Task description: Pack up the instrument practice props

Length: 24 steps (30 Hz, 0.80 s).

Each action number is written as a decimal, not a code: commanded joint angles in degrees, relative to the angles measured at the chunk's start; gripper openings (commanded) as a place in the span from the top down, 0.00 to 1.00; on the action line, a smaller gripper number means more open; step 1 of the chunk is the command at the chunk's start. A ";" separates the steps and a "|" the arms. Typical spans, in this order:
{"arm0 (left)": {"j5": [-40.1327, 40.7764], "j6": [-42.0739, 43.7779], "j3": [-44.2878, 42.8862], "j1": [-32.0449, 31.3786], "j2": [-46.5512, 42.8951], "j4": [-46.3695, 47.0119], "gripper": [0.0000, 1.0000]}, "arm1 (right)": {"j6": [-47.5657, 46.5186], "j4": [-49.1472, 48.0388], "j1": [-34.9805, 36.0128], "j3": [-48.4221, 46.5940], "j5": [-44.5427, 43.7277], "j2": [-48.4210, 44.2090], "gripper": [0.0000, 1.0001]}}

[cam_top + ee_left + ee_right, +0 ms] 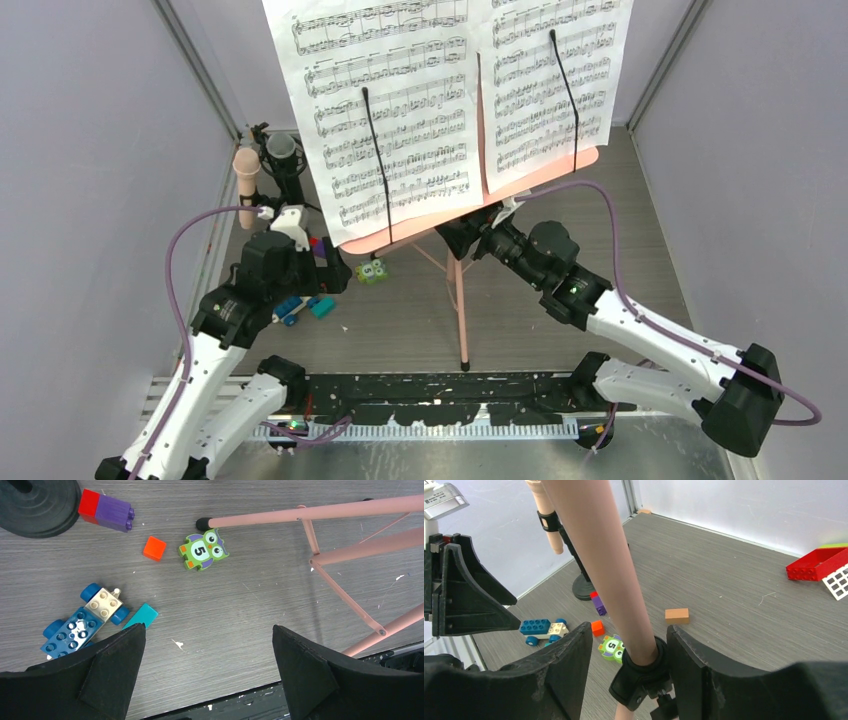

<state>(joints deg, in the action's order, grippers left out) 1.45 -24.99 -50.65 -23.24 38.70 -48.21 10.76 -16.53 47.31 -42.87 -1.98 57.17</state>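
Grey wood-grain tabletop (590, 250), enclosed by pale lilac walls (90, 150).

Item 1 – pink tripod music stand with perforated desk (458, 300): upright at centre, legs spread on the tabletop. Two white sheet-music pages (390, 110) rest on its desk, each held by a black wire arm.

Item 2 – beige-pink microphone (246, 175) on a black round-base stand (37, 505): upright at the far left, near the wall, well apart from both pincers.

Right pincer (629, 630): fingers apart, one on each side of the music stand's pink pole just above its black collar. The collar lies close against one finger; a visible gap remains at the other, so nothing is clamped.

Left pincer (207, 630): fingers spread wide, empty, above bare tabletop. One black-tipped leg of the stand lies beyond it.

Loose items near the left pincer: green owl piece numbered 5 (202, 550), orange cube (154, 548), red-and-purple brick (106, 511), blue wheeled brick car (80, 622), teal block (141, 616).
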 commanded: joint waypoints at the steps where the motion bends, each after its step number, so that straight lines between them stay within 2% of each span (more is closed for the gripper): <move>1: -0.14 0.91 0.03 -0.13 -0.85 2.68 0.00 | -0.29 3.62 0.33 4.47 0.43 -2.37 0.38; 9: -0.25 0.94 0.37 -0.13 -2.19 3.11 0.00 | -1.74 3.70 0.33 7.83 -2.85 -9.31 0.34; 15: -0.31 1.00 0.38 -0.13 -2.59 3.19 0.00 | -1.35 8.33 0.33 8.73 -4.51 -15.89 0.33; 24: -1.19 2.66 0.11 -0.14 -7.60 4.78 0.00 | 5.47 17.55 0.33 11.20 -8.37 -28.79 0.32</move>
<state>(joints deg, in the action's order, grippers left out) 1.37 -24.47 -50.30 -23.24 33.98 -47.11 12.29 -3.68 47.31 -31.70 -7.44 32.71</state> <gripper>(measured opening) 0.996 0.679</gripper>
